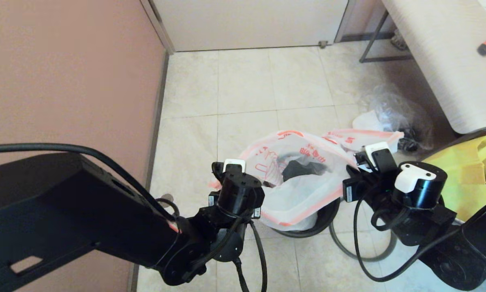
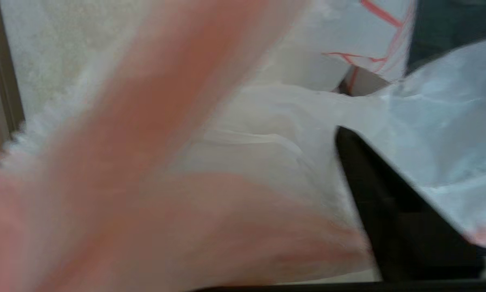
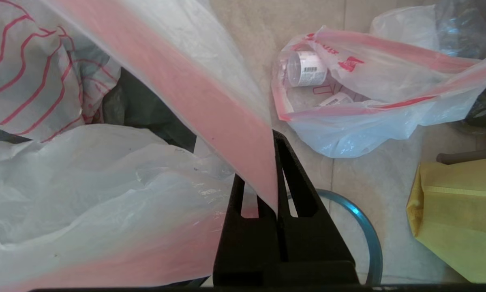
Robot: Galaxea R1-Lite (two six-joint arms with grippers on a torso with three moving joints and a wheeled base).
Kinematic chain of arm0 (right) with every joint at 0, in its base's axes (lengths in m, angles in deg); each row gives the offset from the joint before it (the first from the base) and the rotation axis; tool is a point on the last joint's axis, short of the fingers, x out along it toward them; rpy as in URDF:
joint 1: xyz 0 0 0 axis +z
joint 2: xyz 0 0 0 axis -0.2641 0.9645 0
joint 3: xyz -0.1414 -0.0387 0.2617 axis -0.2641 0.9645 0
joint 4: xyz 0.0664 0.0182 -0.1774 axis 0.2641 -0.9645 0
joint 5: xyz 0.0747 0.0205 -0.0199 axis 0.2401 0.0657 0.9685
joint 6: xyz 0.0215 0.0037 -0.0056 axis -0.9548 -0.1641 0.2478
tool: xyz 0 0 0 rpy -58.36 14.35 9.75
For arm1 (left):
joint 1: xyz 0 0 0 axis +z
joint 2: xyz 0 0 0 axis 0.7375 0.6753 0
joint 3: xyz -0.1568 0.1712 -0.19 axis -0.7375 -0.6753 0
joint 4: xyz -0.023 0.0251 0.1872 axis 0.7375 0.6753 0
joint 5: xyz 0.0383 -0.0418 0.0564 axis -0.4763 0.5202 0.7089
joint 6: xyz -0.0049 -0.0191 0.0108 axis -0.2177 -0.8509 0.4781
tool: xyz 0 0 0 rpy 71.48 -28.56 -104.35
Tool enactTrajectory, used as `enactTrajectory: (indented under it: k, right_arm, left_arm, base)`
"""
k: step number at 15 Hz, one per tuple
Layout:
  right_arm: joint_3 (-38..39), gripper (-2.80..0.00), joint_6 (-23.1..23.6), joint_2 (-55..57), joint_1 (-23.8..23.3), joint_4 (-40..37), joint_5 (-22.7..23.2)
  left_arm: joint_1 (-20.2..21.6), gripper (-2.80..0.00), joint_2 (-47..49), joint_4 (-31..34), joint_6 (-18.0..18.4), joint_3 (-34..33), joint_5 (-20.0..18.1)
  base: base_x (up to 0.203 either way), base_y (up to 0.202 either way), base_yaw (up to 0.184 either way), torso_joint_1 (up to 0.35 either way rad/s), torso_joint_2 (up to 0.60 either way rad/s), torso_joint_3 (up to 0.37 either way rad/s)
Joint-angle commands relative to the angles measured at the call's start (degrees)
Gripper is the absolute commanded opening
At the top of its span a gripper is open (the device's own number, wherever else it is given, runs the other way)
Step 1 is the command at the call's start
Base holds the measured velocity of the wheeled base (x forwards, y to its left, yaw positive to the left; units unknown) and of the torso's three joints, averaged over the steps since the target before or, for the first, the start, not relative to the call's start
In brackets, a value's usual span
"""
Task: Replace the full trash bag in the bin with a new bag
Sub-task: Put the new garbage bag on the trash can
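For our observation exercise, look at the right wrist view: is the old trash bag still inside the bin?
No, the old trash bag lies on the floor tiles, apart from the bin, with small containers showing inside it.

We see a pale tiled floor point(image 1: 243, 85), the black bin point(image 1: 307, 227) mostly hidden under a white bag, the full trash bag point(image 1: 360, 138) lying right of centre, a clear plastic bag point(image 1: 392, 111) beside it, a yellow tote point(image 1: 469, 178) at right edge.
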Motion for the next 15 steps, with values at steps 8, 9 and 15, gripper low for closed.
enactTrajectory:
  k: [8, 9, 15]
  right_arm:
    - [-0.6, -2.8, -0.1, 0.1, -3.7, -1.9, 0.1]
    - [2.4, -2.8, -0.2, 0.0, -3.6, -1.9, 0.1]
    - [14.3, -2.8, -9.1, 5.3, -3.7, 3.4, 1.4]
  left_arm:
    - [3.1, -2.8, -0.3, 4.3, 1.5, 3.4, -7.3]
    - [3.2, -2.8, -0.2, 5.5, 1.4, 2.1, -8.8]
    - [0.6, -2.8, 4.3, 0.9, -1.3, -6.8, -9.0]
  base:
    - [0.0, 0.0, 0.0, 0.0, 0.0, 0.0]
    - [0.0, 0.0, 0.0, 0.0, 0.0, 0.0]
    - [0.0, 0.0, 0.0, 0.0, 0.0, 0.0]
